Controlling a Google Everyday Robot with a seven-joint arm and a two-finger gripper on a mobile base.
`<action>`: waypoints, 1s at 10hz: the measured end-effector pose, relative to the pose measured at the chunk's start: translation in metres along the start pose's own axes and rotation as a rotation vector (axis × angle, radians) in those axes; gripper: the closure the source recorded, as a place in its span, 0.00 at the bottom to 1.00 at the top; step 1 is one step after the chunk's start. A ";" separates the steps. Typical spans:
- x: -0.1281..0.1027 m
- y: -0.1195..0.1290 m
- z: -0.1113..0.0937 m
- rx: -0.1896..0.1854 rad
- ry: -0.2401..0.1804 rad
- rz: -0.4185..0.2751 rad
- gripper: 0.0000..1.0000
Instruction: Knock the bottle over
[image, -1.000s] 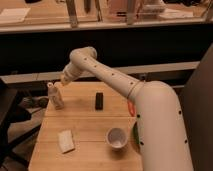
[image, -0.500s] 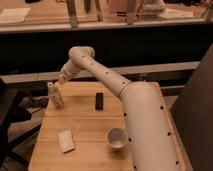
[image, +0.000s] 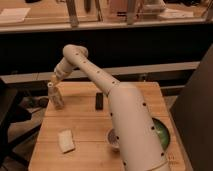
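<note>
The slim pale cream bottle (image: 56, 95) stands upright, leaning slightly, near the far left edge of the wooden table (image: 85, 135). My gripper (image: 54, 79) is at the end of the long white arm, right behind the bottle's cap and touching or nearly touching its top.
A small black block (image: 99, 101) lies mid-table to the right of the bottle. A flat white packet (image: 66, 140) lies at the front left. A white cup (image: 113, 139) and a green bowl (image: 163, 132) sit at the front right, partly behind my arm. A dark counter runs behind.
My arm has stretched further left and lowered, bringing the gripper from the right of the bottle to just behind its top. The bottle still stands.
</note>
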 end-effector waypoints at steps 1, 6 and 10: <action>-0.002 -0.011 0.000 0.022 -0.002 -0.011 0.98; -0.037 -0.049 -0.019 0.057 -0.045 0.009 0.98; -0.056 -0.059 -0.030 0.069 -0.105 0.021 0.98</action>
